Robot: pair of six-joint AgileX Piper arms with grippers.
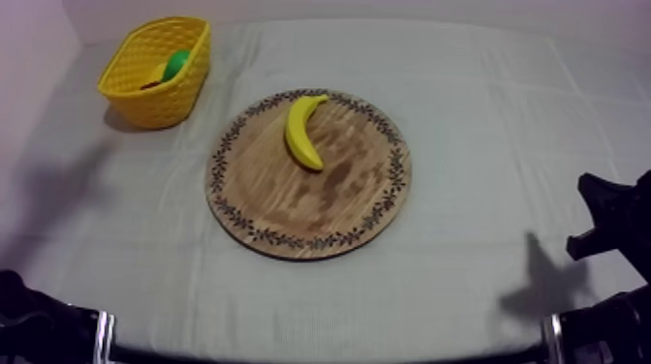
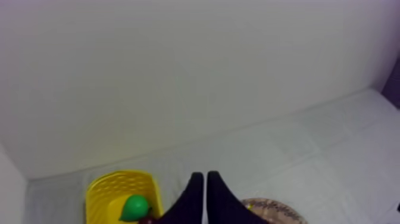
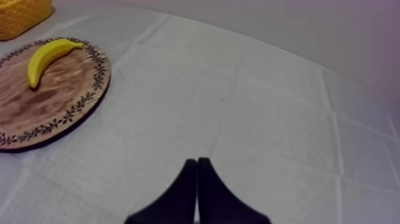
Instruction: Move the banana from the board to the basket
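A yellow banana (image 1: 303, 131) lies on the far half of the round wooden board (image 1: 320, 208) in the middle of the table. The yellow basket (image 1: 160, 102) stands at the far left, apart from the board. My right gripper (image 3: 197, 161) is shut on nothing, hovering over bare cloth to the right of the board (image 3: 53, 107) and banana (image 3: 50, 56). My left gripper (image 2: 205, 174) is shut on nothing too, its fingers together as a narrow wedge, raised high above the table.
A green pear (image 1: 175, 64) lies inside the basket, with a dark reddish bit beside it that I cannot make out. My right arm (image 1: 610, 218) stands at the table's right edge, my left arm (image 1: 39, 324) raised high at the front left. Open cloth surrounds the board.
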